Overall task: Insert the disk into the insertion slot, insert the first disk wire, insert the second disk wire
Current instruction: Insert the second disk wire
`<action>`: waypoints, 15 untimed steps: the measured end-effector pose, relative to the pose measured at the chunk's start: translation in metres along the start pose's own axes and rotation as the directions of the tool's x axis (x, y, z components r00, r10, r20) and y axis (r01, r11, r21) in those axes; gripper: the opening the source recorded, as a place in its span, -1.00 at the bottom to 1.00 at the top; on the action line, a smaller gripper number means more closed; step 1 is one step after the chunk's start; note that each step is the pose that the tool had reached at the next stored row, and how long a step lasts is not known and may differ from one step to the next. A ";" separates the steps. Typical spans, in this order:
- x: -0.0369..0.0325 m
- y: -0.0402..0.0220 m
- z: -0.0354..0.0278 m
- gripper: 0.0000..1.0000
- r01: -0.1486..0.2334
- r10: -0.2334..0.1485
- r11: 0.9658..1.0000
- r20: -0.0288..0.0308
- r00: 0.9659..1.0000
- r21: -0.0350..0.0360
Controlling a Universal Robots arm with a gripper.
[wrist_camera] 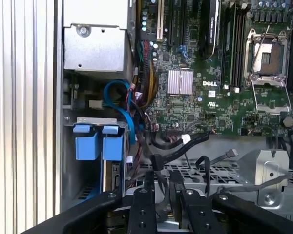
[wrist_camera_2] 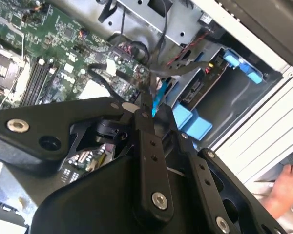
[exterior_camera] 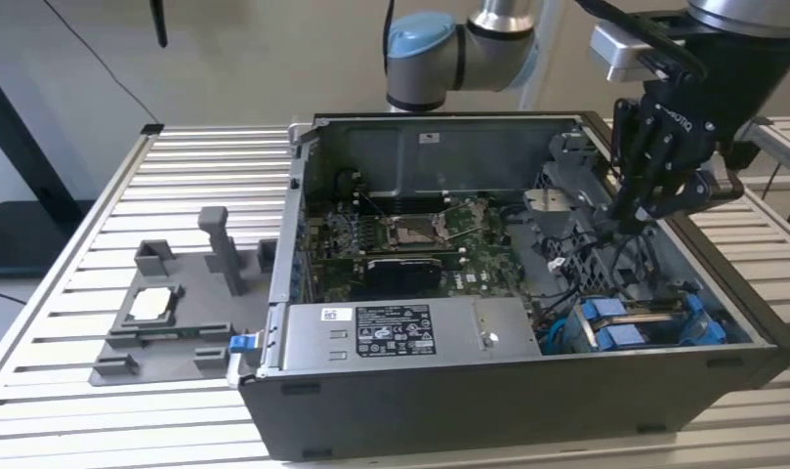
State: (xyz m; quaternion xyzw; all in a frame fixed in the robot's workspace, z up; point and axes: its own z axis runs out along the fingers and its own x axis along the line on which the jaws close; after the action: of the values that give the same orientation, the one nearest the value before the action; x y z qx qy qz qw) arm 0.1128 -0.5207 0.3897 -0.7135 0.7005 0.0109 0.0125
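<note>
Inside the big open dark grey metal computer box (exterior_camera: 499, 391), the black robot gripper (exterior_camera: 613, 227) is closing on a thin black wire (wrist_camera: 185, 145) near the grey metal drive bay with blue plastic tabs (exterior_camera: 648, 319) in the box's corner.

The bench (exterior_camera: 56, 391) is pale silver, striped by its long slats. The fixture tray (exterior_camera: 121, 357), near the bench's edge on the exterior view's left, is plain mid-grey. The computer case (exterior_camera: 499, 420) is charcoal outside, and its motherboard (exterior_camera: 479, 259) is dark green flecked with silver. The insertion slot (exterior_camera: 648, 313) is grey metal with bright blue tabs (wrist_camera: 98, 141) (a blue cable (wrist_camera: 129, 114) matches them). The gripper (exterior_camera: 619, 223) is matt black and the arm's joint cap (exterior_camera: 418, 39) pale blue.
</note>
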 end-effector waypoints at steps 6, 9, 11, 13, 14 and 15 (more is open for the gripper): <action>-0.0010 0.0058 0.0010 -0.45 0.003 -0.003 1.000 -0.046 0.999 -0.001; -0.0025 0.0086 0.0027 -0.45 0.013 -0.012 1.000 -0.050 0.999 0.001; -0.0039 0.0097 0.0034 -0.45 0.021 -0.020 1.000 -0.050 0.999 0.004; -0.0052 0.0109 0.0045 -0.45 0.029 -0.029 1.000 -0.050 0.998 0.007; -0.0057 0.0117 0.0053 -0.45 0.034 -0.033 0.999 -0.050 0.998 0.008; -0.0060 0.0126 0.0062 -0.45 0.038 -0.038 0.999 -0.050 0.998 0.008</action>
State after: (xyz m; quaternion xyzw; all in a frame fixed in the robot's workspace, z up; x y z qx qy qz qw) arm 0.1002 -0.5147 0.3837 -0.7266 0.6870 -0.0104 -0.0015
